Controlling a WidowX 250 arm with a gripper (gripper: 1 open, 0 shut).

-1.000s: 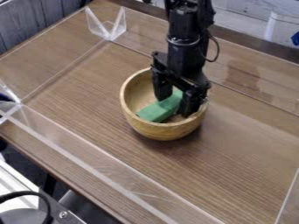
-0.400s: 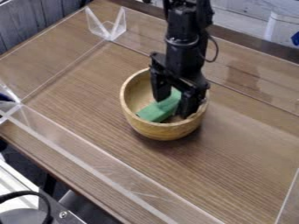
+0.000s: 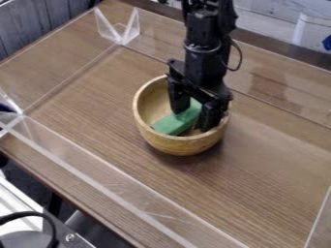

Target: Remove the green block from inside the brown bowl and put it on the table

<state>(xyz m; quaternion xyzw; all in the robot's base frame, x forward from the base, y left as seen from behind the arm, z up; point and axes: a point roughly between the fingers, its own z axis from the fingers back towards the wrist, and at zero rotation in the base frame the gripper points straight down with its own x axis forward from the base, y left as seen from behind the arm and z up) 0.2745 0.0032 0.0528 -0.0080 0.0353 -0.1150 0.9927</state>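
Observation:
The brown bowl [image 3: 162, 139] sits near the middle of the table [image 3: 91, 107]. Inside it lies the green block [image 3: 173, 122], slanted, with its far end between my gripper's fingers. My black gripper [image 3: 195, 108] points straight down into the bowl, open, one finger on each side of the block's upper end. Whether the pads touch the block cannot be told. The arm hides the far inner wall of the bowl.
Low clear acrylic walls [image 3: 77, 165] run around the tabletop, with a corner at the back left [image 3: 120, 29]. Bare wood lies left, right and in front of the bowl.

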